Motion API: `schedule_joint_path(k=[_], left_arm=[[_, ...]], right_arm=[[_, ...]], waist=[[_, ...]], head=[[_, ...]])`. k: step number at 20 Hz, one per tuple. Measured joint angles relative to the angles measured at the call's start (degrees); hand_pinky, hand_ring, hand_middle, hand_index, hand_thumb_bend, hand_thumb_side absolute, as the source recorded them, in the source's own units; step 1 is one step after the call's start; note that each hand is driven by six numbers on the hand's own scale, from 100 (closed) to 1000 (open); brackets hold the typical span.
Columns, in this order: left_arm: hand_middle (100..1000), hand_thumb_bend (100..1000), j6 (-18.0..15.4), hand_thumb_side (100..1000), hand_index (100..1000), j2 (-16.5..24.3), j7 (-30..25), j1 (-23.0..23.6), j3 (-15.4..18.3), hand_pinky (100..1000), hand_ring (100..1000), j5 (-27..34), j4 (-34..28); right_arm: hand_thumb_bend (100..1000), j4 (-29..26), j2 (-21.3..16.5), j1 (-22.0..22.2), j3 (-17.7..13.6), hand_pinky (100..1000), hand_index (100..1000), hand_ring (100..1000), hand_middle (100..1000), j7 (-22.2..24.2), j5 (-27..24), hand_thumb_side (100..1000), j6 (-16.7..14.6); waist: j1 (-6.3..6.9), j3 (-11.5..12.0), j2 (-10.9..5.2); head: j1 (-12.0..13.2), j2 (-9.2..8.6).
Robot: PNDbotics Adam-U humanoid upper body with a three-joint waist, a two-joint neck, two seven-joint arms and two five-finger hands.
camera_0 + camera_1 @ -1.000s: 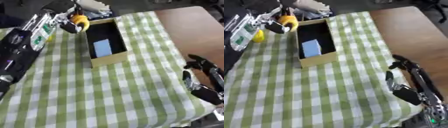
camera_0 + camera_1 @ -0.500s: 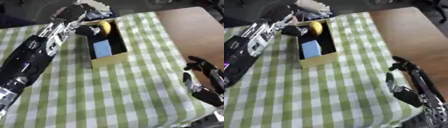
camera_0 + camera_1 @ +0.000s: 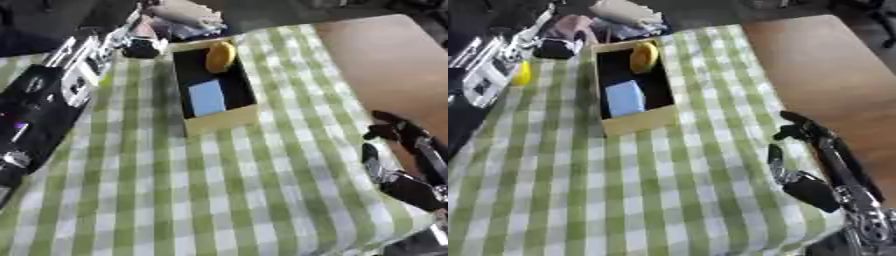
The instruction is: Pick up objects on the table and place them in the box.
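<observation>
- a cardboard box (image 3: 220, 125) is seen standing open on the green-and-white checked cloth (image 3: 219, 200) that covers part of the counter (image 3: 385, 60)
- a yellow rounded object (image 3: 220, 56) is seen inside the box at its far end, leaning against the far wall
- a light blue flat block (image 3: 207, 97) is seen lying on the dark floor of the box, nearer its front wall
- the left hand (image 3: 142, 44) is held just beside the box's far left corner, apart from the yellow object; its fingers are apart
- the left arm is stretched along the view's left side over the cloth
- the right hand (image 3: 798, 150) is held above the cloth's right edge, well apart from the box, with its fingers relaxed and apart and nothing held
- a second small yellow thing (image 3: 522, 74) is seen on the cloth left of the box, beside the left arm
</observation>
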Motion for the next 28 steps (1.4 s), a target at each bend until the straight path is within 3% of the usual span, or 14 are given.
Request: schedule_joint_path(k=[3,10,15,17,22,23,24,25,26,28], left_arm=[[809,339,0.5,250,874,1.8,-0.9,1.3,2.4,773,768,-1.4,3.9],[830,346,1.3,369,882,2.7,2.1,3.4,6.2,774,777,-3.9,14.4],[832,346,1.5,485,884,3.5,4.3,3.9,7.6,771,776,-3.7,18.8],[835,362,1.6,596,886,3.6,5.1,4.1,7.9,770,775,-3.3,19.9],[853,395,1.4,763,894,3.5,6.0,4.5,8.1,776,781,-2.0,21.2],[853,397,1.2,760,893,3.4,5.7,4.5,8.1,776,780,-1.7,21.4],[841,371,1.0,642,885,3.4,5.2,4.6,8.1,767,761,-1.5,21.6],[835,358,0.8,579,882,3.4,4.5,4.7,8.0,763,753,-1.5,21.7],[806,330,0.6,413,862,3.4,3.7,4.8,7.9,747,728,-1.5,21.9],[756,311,0.5,227,826,3.4,2.5,4.8,7.8,732,686,-2.1,22.0]], right_arm=[[100,0.0,0.0,0.0,0.0,869,924,842,630,0.0,0.0,375,0.0],[100,0.0,0.0,-0.1,0.1,871,924,841,630,0.1,0.0,352,-0.1],[100,0.0,0.0,-0.6,0.7,872,924,840,630,0.4,-0.3,333,0.0],[100,0.0,0.0,-0.6,0.8,872,924,840,630,0.5,-0.6,328,0.1],[100,0.0,0.0,-1.1,1.1,871,924,839,630,0.8,-1.0,324,0.2],[100,0.0,0.0,-1.1,1.1,871,924,839,630,0.8,-1.1,325,0.2],[100,0.0,0.0,-1.1,1.1,871,924,839,630,0.8,-1.1,326,0.2],[100,0.0,0.0,-1.1,1.1,871,924,838,630,0.8,-1.1,326,0.3],[100,0.0,0.0,-1.1,1.1,871,924,839,630,0.8,-1.1,319,0.3],[100,0.0,0.0,-1.1,1.1,871,924,839,630,0.8,-1.1,328,0.3]], waist=[[0.00,0.0,0.00],[0.00,-0.6,0.39],[-1.01,-1.8,1.49],[-1.02,-2.2,2.16],[-1.02,-3.2,2.88],[-1.02,-3.3,2.95],[-1.02,-3.5,2.98],[-1.02,-3.5,3.01],[-1.02,-3.5,3.02],[-1.02,-3.5,3.02]], head=[[-0.2,-0.24],[0.1,-0.94],[1.6,-2.38],[2.3,-3.01],[4.5,-4.15],[4.9,-4.31],[5.4,-4.38],[6.0,-4.55],[6.6,-4.78],[7.8,-5.04]])
